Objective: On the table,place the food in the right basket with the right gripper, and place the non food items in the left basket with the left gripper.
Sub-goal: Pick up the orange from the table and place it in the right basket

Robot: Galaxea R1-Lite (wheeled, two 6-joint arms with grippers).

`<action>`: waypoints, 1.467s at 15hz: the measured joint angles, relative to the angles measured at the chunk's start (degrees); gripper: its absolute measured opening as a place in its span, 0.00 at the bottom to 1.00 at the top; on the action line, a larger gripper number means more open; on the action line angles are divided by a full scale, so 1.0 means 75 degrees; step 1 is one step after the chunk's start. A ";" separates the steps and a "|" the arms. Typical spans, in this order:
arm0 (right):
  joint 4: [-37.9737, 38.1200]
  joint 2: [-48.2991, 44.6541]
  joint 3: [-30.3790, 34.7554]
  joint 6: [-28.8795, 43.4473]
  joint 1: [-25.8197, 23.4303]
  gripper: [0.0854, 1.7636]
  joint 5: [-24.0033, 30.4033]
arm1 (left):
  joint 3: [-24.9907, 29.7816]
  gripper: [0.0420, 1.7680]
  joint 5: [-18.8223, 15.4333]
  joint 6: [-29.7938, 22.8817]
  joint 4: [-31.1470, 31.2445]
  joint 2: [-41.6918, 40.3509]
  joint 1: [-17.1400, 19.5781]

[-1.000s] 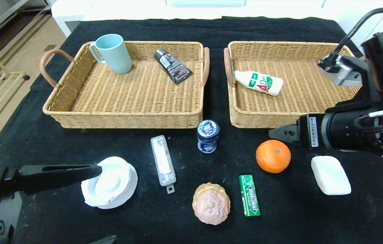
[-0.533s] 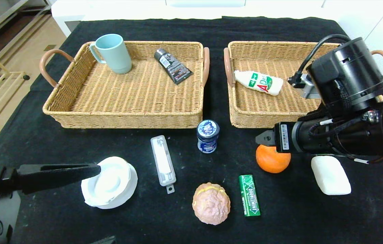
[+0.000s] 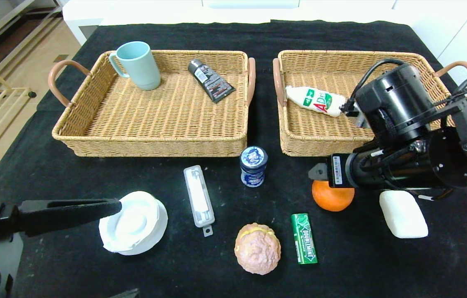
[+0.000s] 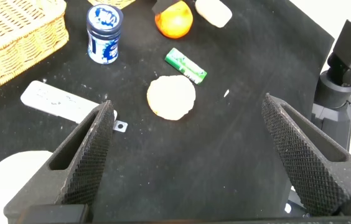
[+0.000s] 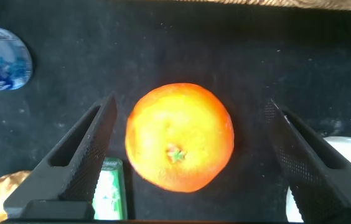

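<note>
Orange (image 5: 180, 137) sits on the bench just near of the right basket (image 3: 299, 136), framed between the spread fingers of the right claw (image 5: 188, 155), and being round it may roll away if one finger touches first.

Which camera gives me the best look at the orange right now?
The right wrist view: the orange fills the centre, whole, between the open fingers of the right gripper. In the head view the right arm covers its upper part. The left wrist view shows it small and far off, partly cut by the gripper's tip.
</note>
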 joint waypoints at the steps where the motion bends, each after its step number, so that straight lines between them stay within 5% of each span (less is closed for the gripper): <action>1: -0.0005 0.0041 0.0000 0.0007 0.0000 0.97 0.0000 | 0.0000 0.97 0.0003 -0.0003 0.0000 -0.0003 0.0000; 22: 0.0102 0.0427 0.0081 0.0254 0.0067 0.97 -0.0013 | 0.0015 0.97 -0.0002 0.0026 0.0013 -0.0080 0.0000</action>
